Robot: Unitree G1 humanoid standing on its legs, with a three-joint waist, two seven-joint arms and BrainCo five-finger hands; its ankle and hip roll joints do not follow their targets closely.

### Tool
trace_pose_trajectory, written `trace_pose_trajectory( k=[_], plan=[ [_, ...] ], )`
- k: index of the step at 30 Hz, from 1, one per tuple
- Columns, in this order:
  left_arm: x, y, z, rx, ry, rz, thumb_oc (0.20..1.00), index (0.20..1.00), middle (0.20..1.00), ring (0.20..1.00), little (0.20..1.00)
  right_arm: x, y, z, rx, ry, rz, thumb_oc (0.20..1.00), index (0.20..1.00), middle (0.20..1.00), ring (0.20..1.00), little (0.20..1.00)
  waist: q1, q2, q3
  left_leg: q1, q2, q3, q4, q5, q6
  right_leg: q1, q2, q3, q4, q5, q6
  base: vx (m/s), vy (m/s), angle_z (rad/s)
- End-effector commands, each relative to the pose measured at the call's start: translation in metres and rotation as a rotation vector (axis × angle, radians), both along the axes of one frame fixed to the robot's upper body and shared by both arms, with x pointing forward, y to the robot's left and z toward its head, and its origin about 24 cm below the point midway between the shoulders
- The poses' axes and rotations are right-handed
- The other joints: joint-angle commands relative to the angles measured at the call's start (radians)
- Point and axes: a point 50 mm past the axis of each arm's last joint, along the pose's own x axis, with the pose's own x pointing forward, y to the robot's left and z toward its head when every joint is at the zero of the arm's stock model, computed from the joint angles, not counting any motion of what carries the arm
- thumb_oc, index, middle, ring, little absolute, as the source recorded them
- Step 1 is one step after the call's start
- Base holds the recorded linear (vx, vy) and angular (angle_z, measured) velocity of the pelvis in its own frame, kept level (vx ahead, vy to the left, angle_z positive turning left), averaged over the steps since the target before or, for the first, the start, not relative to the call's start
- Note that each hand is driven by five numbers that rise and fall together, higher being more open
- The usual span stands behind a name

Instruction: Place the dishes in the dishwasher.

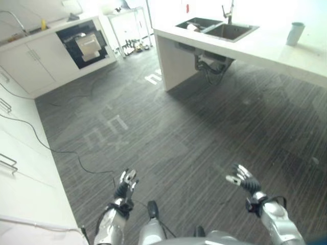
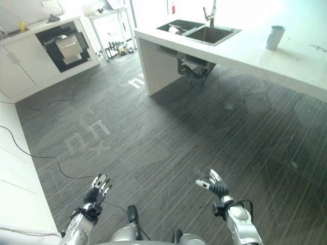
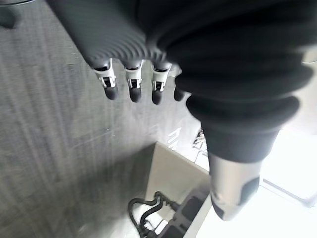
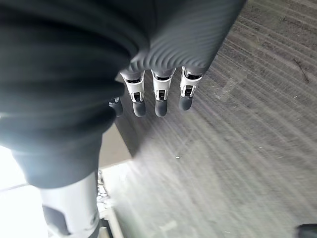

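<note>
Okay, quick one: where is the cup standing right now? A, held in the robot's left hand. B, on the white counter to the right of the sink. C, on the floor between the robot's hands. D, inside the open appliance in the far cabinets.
B: the cup stands upright on the white counter, to the right of the sink, far from the open, empty left hand and right hand.

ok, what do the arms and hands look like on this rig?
Both arms are silver-grey. The left hand and right hand each have silver fingers with dark tips and a separate thumb. A dark ribbed cover wraps the back of each hand and the wrist.
</note>
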Motion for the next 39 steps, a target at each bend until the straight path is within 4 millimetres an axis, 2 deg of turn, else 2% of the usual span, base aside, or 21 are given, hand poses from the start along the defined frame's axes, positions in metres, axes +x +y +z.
trace_pose_trajectory(
  k=[1, 3, 5, 6, 8, 9, 11, 13, 14, 16, 19, 21, 24, 27, 31, 32, 35, 36, 37, 38, 39],
  plan=[
    [0.01, 0.006, 0.02, 0.033, -0.127, -0.028, 1.0, 1.0, 1.0, 1.0, 1.0, 0.018, 0.005, 0.027, -0.003, -0.162, 0.079, 1.0, 1.0, 1.0, 1.0, 1.0, 0.006, -0.05, -0.043, 0.044, -0.034, 0.039, 0.017, 0.012, 0.013, 0.166, -0.094, 0.047, -0.021, -0.063, 0.028, 0.49, 0.428, -0.66],
    [0.019, 0.005, 0.026, 0.071, -0.144, -0.07, 1.0, 1.0, 1.0, 1.0, 1.0, 0.018, 0.006, 0.029, 0.002, -0.161, 0.077, 1.0, 1.0, 1.0, 1.0, 1.0, 0.005, -0.059, -0.058, 0.06, -0.035, 0.095, 0.017, -0.014, 0.03, 0.189, -0.14, 0.011, 0.006, -0.081, 0.058, 0.48, 0.427, -0.53],
    [0.028, 0.006, 0.031, 0.089, -0.16, -0.101, 1.0, 1.0, 1.0, 1.0, 1.0, 0.02, 0.007, 0.03, 0.016, -0.165, 0.052, 1.0, 1.0, 1.0, 1.0, 1.0, 0.016, -0.068, -0.066, 0.056, -0.057, 0.102, 0.031, -0.034, 0.053, 0.202, -0.171, -0.004, 0.053, -0.104, 0.083, 0.43, 0.394, 0.01],
    [0.035, 0.007, 0.038, 0.11, -0.179, -0.125, 1.0, 1.0, 1.0, 1.0, 1.0, 0.023, 0.011, 0.032, 0.038, -0.172, 0.033, 1.0, 1.0, 1.0, 1.0, 1.0, 0.029, -0.078, -0.077, 0.058, -0.088, 0.083, 0.037, -0.056, 0.078, 0.195, -0.205, -0.016, 0.097, -0.092, 0.114, 0.48, 0.455, 0.09],
    [0.043, 0.011, 0.048, 0.147, -0.209, -0.148, 1.0, 1.0, 1.0, 1.0, 1.0, 0.026, 0.019, 0.035, 0.048, -0.19, 0.027, 1.0, 1.0, 1.0, 1.0, 1.0, 0.034, -0.087, -0.09, 0.095, -0.138, 0.056, 0.023, -0.087, 0.111, 0.125, -0.272, -0.038, 0.219, 0.001, 0.162, 0.49, 0.501, -0.08],
    [0.048, 0.012, 0.052, 0.154, -0.219, -0.156, 1.0, 1.0, 1.0, 1.0, 1.0, 0.028, 0.021, 0.035, 0.051, -0.2, 0.018, 1.0, 1.0, 1.0, 1.0, 1.0, 0.04, -0.081, -0.093, 0.111, -0.16, 0.034, 0.02, -0.103, 0.126, 0.098, -0.293, -0.049, 0.291, 0.029, 0.161, 0.52, 0.541, 0.26],
    [0.052, 0.012, 0.055, 0.209, -0.225, -0.199, 1.0, 1.0, 1.0, 1.0, 1.0, 0.028, 0.028, 0.035, 0.068, -0.224, -0.004, 1.0, 1.0, 1.0, 1.0, 1.0, 0.049, -0.066, -0.1, 0.147, -0.211, -0.025, 0.032, -0.143, 0.167, 0.001, -0.326, -0.034, 0.576, 0.137, 0.147, 0.47, 0.489, 0.78],
    [0.051, 0.012, 0.056, 0.215, -0.224, -0.198, 1.0, 1.0, 1.0, 1.0, 1.0, 0.027, 0.031, 0.035, 0.067, -0.225, 0.004, 1.0, 1.0, 1.0, 1.0, 1.0, 0.039, -0.048, -0.096, 0.178, -0.214, -0.031, 0.027, -0.159, 0.175, -0.08, -0.316, -0.029, 0.673, 0.135, 0.129, 0.24, 0.28, 0.63],
    [0.052, 0.011, 0.057, 0.218, -0.225, -0.195, 1.0, 1.0, 1.0, 1.0, 1.0, 0.027, 0.032, 0.035, 0.065, -0.223, 0.013, 1.0, 1.0, 1.0, 1.0, 1.0, 0.027, -0.041, -0.091, 0.201, -0.218, -0.036, 0.018, -0.163, 0.176, -0.141, -0.285, -0.034, 0.685, 0.095, 0.11, 0.22, 0.19, 0.35],
    [0.055, 0.011, 0.06, 0.206, -0.233, -0.187, 1.0, 1.0, 1.0, 1.0, 1.0, 0.026, 0.03, 0.037, 0.062, -0.218, 0.018, 1.0, 1.0, 1.0, 1.0, 1.0, 0.01, -0.051, -0.083, 0.218, -0.231, -0.051, 0.017, -0.16, 0.166, -0.17, -0.21, -0.082, 0.531, 0.041, 0.097, 0.29, 0.053, 0.27],
    [0.058, 0.011, 0.068, 0.217, -0.253, -0.194, 1.0, 1.0, 1.0, 1.0, 1.0, 0.022, 0.023, 0.038, 0.066, -0.215, 0.008, 1.0, 1.0, 1.0, 1.0, 1.0, -0.017, -0.074, -0.058, 0.269, -0.237, -0.052, 0.017, -0.195, 0.148, -0.206, -0.205, -0.136, 0.293, 0.087, 0.11, 0.29, -0.096, 0.62],
    [0.058, 0.007, 0.067, 0.223, -0.253, -0.22, 1.0, 1.0, 1.0, 1.0, 1.0, 0.021, 0.02, 0.037, 0.071, -0.214, -0.013, 1.0, 1.0, 1.0, 1.0, 1.0, -0.046, -0.083, -0.048, 0.304, -0.248, -0.073, 0.017, -0.228, 0.145, -0.239, -0.192, -0.085, 0.157, 0.139, 0.131, 0.37, -0.158, 0.9],
    [0.058, -0.001, 0.064, 0.224, -0.25, -0.258, 1.0, 1.0, 1.0, 1.0, 1.0, 0.022, 0.02, 0.037, 0.102, -0.204, -0.047, 1.0, 1.0, 1.0, 1.0, 1.0, -0.076, -0.081, -0.042, 0.351, -0.256, -0.112, 0.017, -0.268, 0.151, -0.298, -0.209, -0.042, 0.019, 0.233, 0.152, 0.38, -0.162, 0.52],
    [0.051, -0.001, 0.066, 0.2, -0.261, -0.247, 1.0, 1.0, 1.0, 1.0, 1.0, 0.027, 0.026, 0.045, 0.102, -0.257, -0.024, 1.0, 1.0, 1.0, 1.0, 1.0, -0.075, -0.079, -0.045, 0.411, -0.258, -0.101, 0.017, -0.322, 0.156, -0.301, -0.233, -0.08, -0.021, 0.26, 0.156, 0.46, -0.285, 0.55],
    [0.05, -0.001, 0.068, 0.174, -0.268, -0.23, 1.0, 1.0, 1.0, 1.0, 1.0, 0.034, 0.027, 0.055, 0.078, -0.288, 0.006, 1.0, 1.0, 1.0, 1.0, 1.0, -0.091, -0.064, -0.088, 0.491, -0.221, -0.054, 0.017, -0.35, 0.126, -0.249, -0.212, -0.085, -0.011, 0.264, 0.131, 0.46, -0.357, -0.31],
    [0.05, -0.001, 0.069, 0.172, -0.27, -0.232, 1.0, 1.0, 1.0, 1.0, 1.0, 0.035, 0.026, 0.056, 0.073, -0.291, 0.009, 1.0, 1.0, 1.0, 1.0, 1.0, -0.094, -0.059, -0.095, 0.498, -0.207, -0.041, 0.025, -0.334, 0.115, -0.239, -0.202, -0.088, -0.008, 0.254, 0.119, 0.31, -0.256, -0.1],
    [0.047, -0.003, 0.071, 0.162, -0.283, -0.233, 1.0, 1.0, 1.0, 1.0, 1.0, 0.033, 0.022, 0.06, 0.058, -0.304, 0.018, 1.0, 1.0, 1.0, 1.0, 1.0, -0.101, -0.043, -0.113, 0.455, -0.146, -0.015, 0.143, -0.205, 0.061, -0.193, -0.157, -0.084, -0.016, 0.203, 0.076, 0.35, -0.362, -0.21],
    [0.045, -0.003, 0.072, 0.15, -0.295, -0.223, 1.0, 1.0, 1.0, 1.0, 1.0, 0.029, 0.014, 0.063, 0.041, -0.311, 0.024, 1.0, 1.0, 1.0, 1.0, 1.0, -0.102, -0.045, -0.118, 0.376, -0.114, -0.034, 0.327, -0.108, 0.025, -0.157, -0.123, -0.054, -0.021, 0.159, 0.036, 0.36, -0.423, -0.57],
    [0.044, -0.004, 0.072, 0.149, -0.295, -0.222, 1.0, 1.0, 1.0, 1.0, 1.0, 0.029, 0.013, 0.064, 0.039, -0.311, 0.026, 1.0, 1.0, 1.0, 1.0, 1.0, -0.102, -0.049, -0.118, 0.365, -0.113, -0.036, 0.372, -0.099, 0.022, -0.153, -0.121, -0.048, -0.021, 0.154, 0.031, 0.4, -0.483, -0.86],
    [0.042, -0.004, 0.073, 0.152, -0.304, -0.215, 1.0, 1.0, 1.0, 1.0, 1.0, 0.027, 0.008, 0.066, 0.025, -0.313, 0.037, 1.0, 1.0, 1.0, 1.0, 1.0, -0.095, -0.067, -0.11, 0.269, -0.126, -0.058, 0.575, -0.068, 0.018, -0.124, -0.114, -0.013, -0.021, 0.13, 0.006, 0.22, -0.277, -0.8],
    [0.041, -0.005, 0.073, 0.157, -0.306, -0.213, 1.0, 1.0, 1.0, 1.0, 1.0, 0.027, 0.006, 0.067, 0.023, -0.313, 0.042, 1.0, 1.0, 1.0, 1.0, 1.0, -0.09, -0.075, -0.105, 0.224, -0.134, -0.07, 0.66, -0.064, 0.022, -0.113, -0.115, -0.001, -0.021, 0.124, -0.003, 0.29, -0.362, -0.86]
  ],
)
